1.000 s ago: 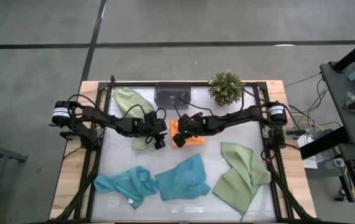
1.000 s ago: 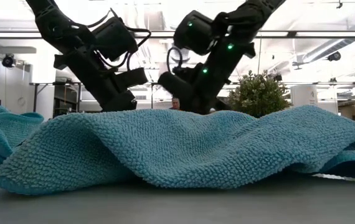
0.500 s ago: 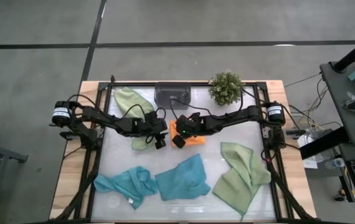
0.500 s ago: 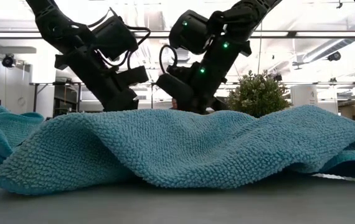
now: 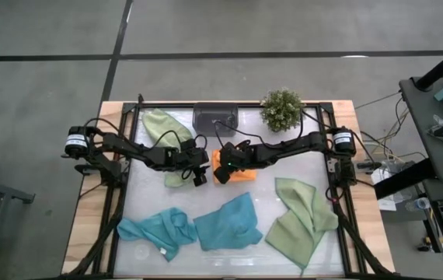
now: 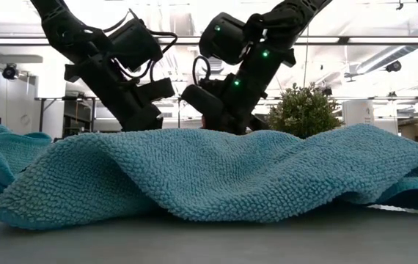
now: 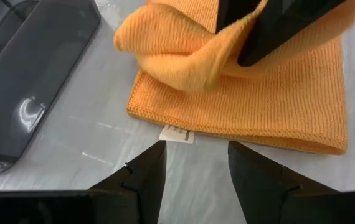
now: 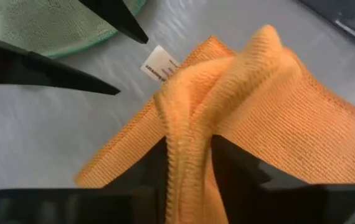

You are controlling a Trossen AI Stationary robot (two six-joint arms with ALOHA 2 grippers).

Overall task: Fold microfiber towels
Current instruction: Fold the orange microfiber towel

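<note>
Bench (image 5: 136, 187): 5 towels, 1 tray, 1 plant, 2 arms.

Largest first. Sage green towel (image 5: 303, 216), front right, spread but creased, one flap doubled over. Teal towel (image 5: 229, 222), front centre, rumpled into low humps; fills the low view. 2nd teal towel (image 5: 155, 231), front left, bunched up, touching the first. 2nd sage green towel (image 5: 165, 132), back left, lying long and crumpled, partly under the left arm. Orange towel (image 7: 271, 106), smallest, centre, just in front of the dark grey tray (image 5: 215, 119): folded into a flat rectangle w/ a white label at one edge, one part pulled up into a loose fold.

Plant (image 5: 282, 110): bushy, green, back right of the tray.

Right claw (image 8: 190, 165): on the orange towel, raised fold loose between its opening fingers. Left claw (image 7: 193, 168): fingers apart, empty, low over bare bench just beside the label edge.
</note>
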